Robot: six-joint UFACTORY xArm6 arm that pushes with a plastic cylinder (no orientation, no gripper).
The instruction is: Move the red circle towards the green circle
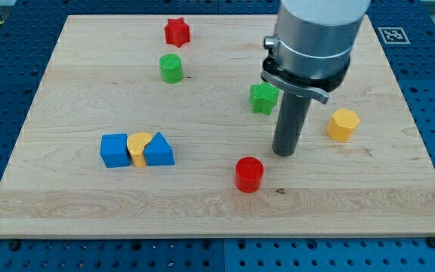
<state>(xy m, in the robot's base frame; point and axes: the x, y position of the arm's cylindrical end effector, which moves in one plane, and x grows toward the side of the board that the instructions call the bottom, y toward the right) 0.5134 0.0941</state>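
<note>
The red circle (248,174) sits on the wooden board below the middle. The green circle (171,68) stands far off at the view's upper left of it. My tip (283,153) rests on the board just to the upper right of the red circle, with a small gap between them. The rod rises from there to the grey arm body at the view's top.
A red star (177,32) lies above the green circle. A green star (263,98) sits just left of the rod. A yellow hexagon (343,125) is at the right. A blue cube (115,149), a yellow heart (139,147) and a blue triangle (159,149) are packed together at the left.
</note>
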